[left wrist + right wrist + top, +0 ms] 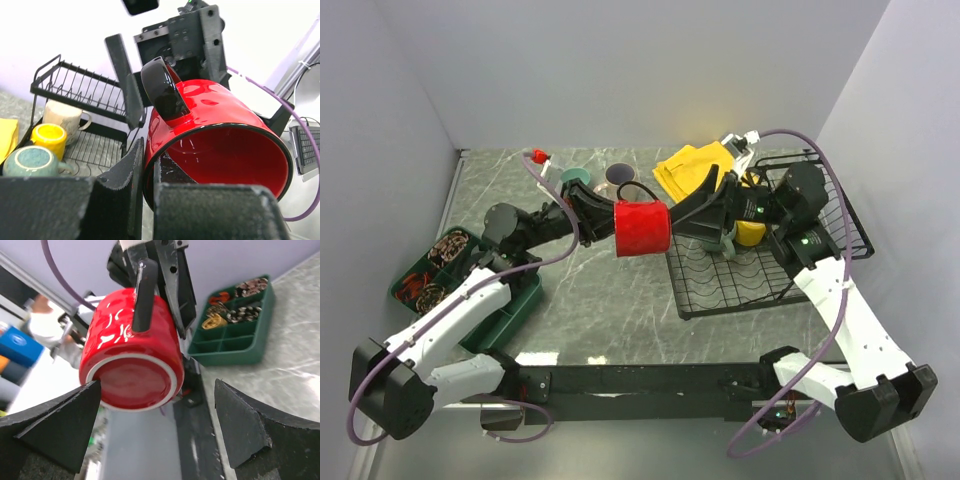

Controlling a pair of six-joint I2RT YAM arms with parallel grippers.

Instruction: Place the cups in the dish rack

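"Why is the red mug (642, 228) hanging on its side in mid-air?"

"My left hand (148, 175) is clamped on its rim, above the counter (610, 310) just left of the dish rack (720, 305). My right hand (156, 390) gapes wide at its base, ready for a handover, I reckon."

Noted: grey marbled tabletop (610, 300), white walls on three sides. Resting on it at left edge: dark green compartmented tray (525, 300), small parts in its far cells. At right: black wire dish rack (720, 285). Along far edge, left to right: teal cup (576, 177), beige-pink cup (619, 176), yellow cloth (690, 165) just beside the rack. Both cups upright, near each other.
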